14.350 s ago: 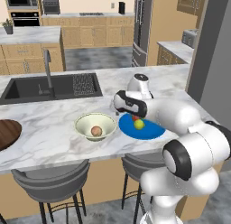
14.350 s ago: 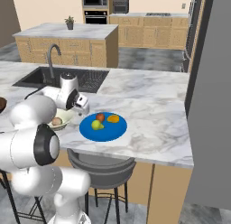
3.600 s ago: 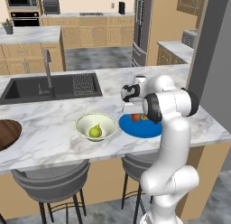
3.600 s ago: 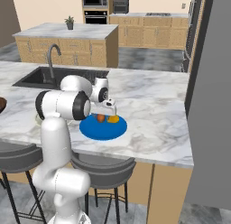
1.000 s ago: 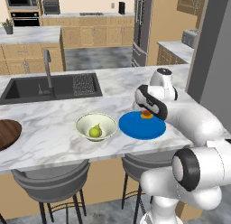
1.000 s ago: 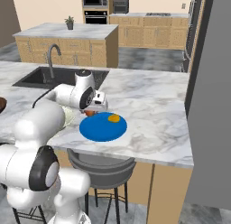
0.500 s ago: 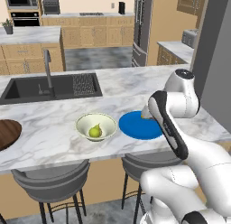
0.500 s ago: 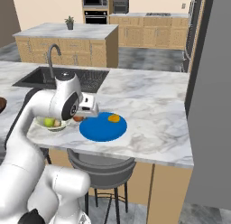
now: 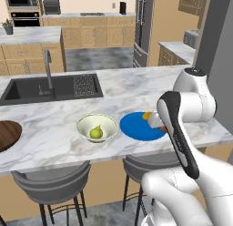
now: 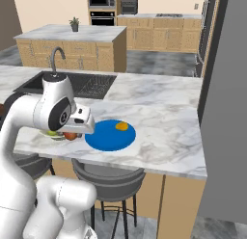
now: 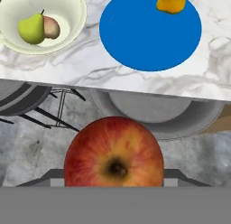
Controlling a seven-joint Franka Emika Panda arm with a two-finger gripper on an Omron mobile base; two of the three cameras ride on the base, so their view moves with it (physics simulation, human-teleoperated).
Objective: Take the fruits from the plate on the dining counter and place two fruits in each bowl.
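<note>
In the hand view we see a red apple [image 11: 113,151] filling the lower middle, sitting right at the gripper [image 11: 113,180]; the finger tips themselves are hidden behind the fruit, so we take it that the jaws are clamped on the apple, which hangs clear of the marble. In the right base view a sliver of that apple [image 10: 71,135] peeks out beneath the gripper [image 10: 75,132], just off the near edge of the dining counter [image 10: 159,149] and between the cream bowl and the blue plate [image 10: 108,137].

The plate lies flat on the counter, and one orange-yellow oval fruit [image 10: 122,126] rests on its far side. From the hand camera the plate [image 11: 144,35] sits at the upper right with that oval fruit [image 11: 171,2] near its rim.

The cream-white bowl [image 9: 96,128] stands just left of the plate [image 9: 136,128] in the left base view, apart from it. Inside it lie a yellow-green pear [image 11: 31,29] and, touching it, a pinkish-tan peach [image 11: 51,27]. The bowl's wall [image 11: 72,20] is glossy and pale.

A dark brown wooden bowl [image 9: 8,135] lies at the far left of the counter [image 9: 54,143], well apart from the others, and partly cut off by the picture's edge.

Beneath the counter's near edge stand grey stools [image 9: 50,182], and a black sink [image 9: 45,87] is set into the marble behind the bowls.
</note>
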